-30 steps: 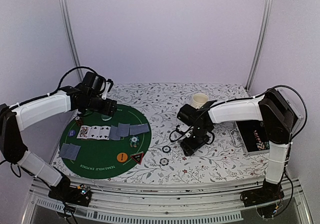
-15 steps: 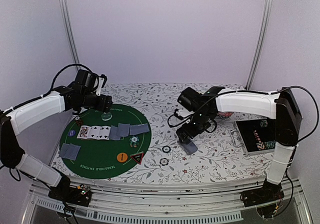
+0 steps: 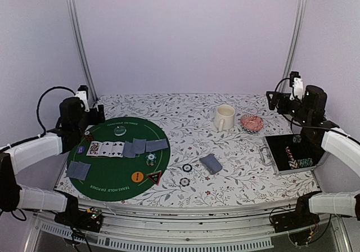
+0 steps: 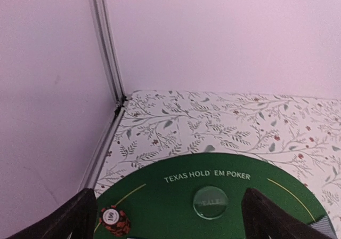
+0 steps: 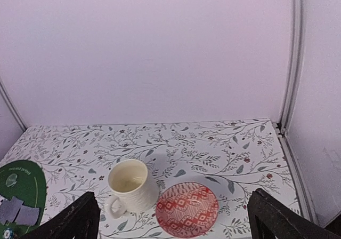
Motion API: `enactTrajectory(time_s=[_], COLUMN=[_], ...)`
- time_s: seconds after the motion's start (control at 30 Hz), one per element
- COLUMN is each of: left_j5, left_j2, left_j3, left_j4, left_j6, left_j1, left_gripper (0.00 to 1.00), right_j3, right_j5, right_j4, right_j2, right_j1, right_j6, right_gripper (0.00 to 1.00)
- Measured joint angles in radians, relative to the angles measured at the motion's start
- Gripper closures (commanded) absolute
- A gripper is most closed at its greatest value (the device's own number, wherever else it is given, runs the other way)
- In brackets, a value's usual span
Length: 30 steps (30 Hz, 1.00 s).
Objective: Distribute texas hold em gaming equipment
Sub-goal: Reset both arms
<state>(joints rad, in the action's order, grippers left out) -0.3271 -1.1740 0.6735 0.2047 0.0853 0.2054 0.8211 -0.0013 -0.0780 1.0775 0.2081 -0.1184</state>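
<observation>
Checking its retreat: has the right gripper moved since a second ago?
Yes. The right gripper pulled back from in front of the cream mug to well right of it.

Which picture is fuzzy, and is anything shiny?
Top view: even soft light, only faint shadows, chips fuzzy. Left wrist view: mat lettering sharp, clear disc pale and slightly shiny, near fingers blurred. Right wrist view: mug and dish sharp.
</observation>
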Motion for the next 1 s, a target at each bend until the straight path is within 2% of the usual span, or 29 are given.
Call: enactTrajectory(time_s=[0.1,0.2,0.43,0.53,0.73,0.87,1.0], left_j5=[-0.028,-0.041,-0.053,-0.053,-0.045,0.013,0.066], left_j2=[0.039,0.031,-0.104,-0.157,-0.262,-0.314,-0.358], left_j3=[-0.158,-0.276,-0.379,-0.418,-0.454,-0.436,-0.45], left_j4=[0.217,0.384,0.679,0.77,0.93,0.977,1.044], left_j6=[0.001,0.014,0.008,0.008,0.002,-0.018,-0.037], left_j1=[-0.076,-0.151,-0.178,-0.18,-0.183,-0.184,-0.185], left_gripper=[0.02,0.02,0.02,0.02,0.02,0.02,0.02], right_j3=[-0.177,-0.303,-0.555,-0.594,-0.599,-0.646,-0.663], right_j5=[-0.013,-0.008,0.061,0.074,0.057,0.003,-0.072], right_j4=[-0.18,-0.334,-0.792,-0.88,-0.95,-1.055,-1.239], right_j2=[-0.03,0.012,0.177,0.194,0.15,0.228,0.407], right_j1=[-0.132,-0.225,-0.275,-0.29,-0.293,-0.294,-0.293], right_j6=[-0.042,-0.07,-0.065,-0.027,0.03,0.052,0.067], right_gripper=[0.01,0.01,0.01,0.01,0.01,0.01,0.01])
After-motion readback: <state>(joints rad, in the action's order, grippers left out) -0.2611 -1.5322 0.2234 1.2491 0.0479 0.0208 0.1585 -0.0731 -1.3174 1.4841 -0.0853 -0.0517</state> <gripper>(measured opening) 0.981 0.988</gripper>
